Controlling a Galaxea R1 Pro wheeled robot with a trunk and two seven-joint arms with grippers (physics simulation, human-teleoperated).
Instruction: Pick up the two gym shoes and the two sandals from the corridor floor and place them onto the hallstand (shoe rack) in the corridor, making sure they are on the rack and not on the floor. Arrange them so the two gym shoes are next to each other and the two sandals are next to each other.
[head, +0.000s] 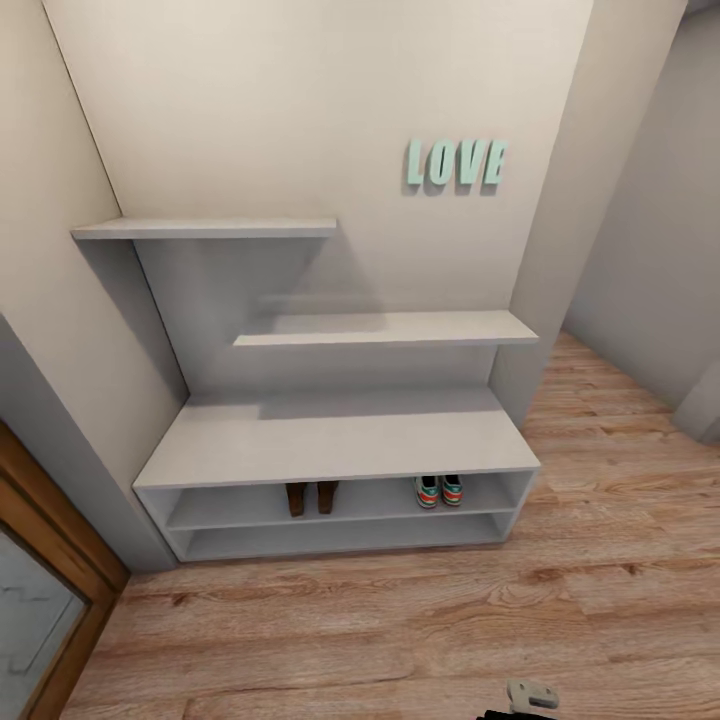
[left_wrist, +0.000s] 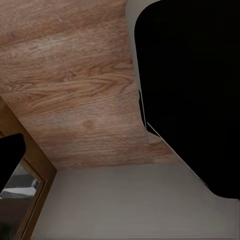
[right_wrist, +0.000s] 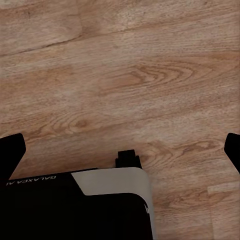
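Hallstand: wide pale grey-white low bench unit (head: 330, 440) with two open shelf slots, against the cream wall (head: 300, 110); two stepped wall shelves above, the upper one (head: 205, 228) to the left, the lower one (head: 390, 328) to the right.
Sandals: pair of dark brown leather strap sandals (head: 311, 497), side by side in the upper slot, left of centre, heels outward.
Gym shoes: pair of cream-white low sneakers with green stripes and red-orange heel tabs (head: 439, 490), side by side in the same upper slot, near its right end, well apart from the sandals.
Lower slot: bare pale shelf board (head: 340, 540).
Corridor floor: light brown wood-grain planks (head: 400, 620) in front of the bench.
Wall decor: mint-green block letters spelling LOVE (head: 456, 162), above the lower wall shelf.
Door: brown wooden frame with a glass panel (head: 40, 590), at the left edge of the head view.
Right gripper: two black fingertips (right_wrist: 11, 150) set far apart at the edges of the right wrist view, jaws wide, nothing between them, planks beneath.
Left gripper: one black fingertip (left_wrist: 11, 155) seen in the left wrist view; jaw state impossible to judge.
Robot body: pale grey part (head: 530, 695) at the bottom edge of the head view; dark housing (left_wrist: 195, 95) in the left wrist view.
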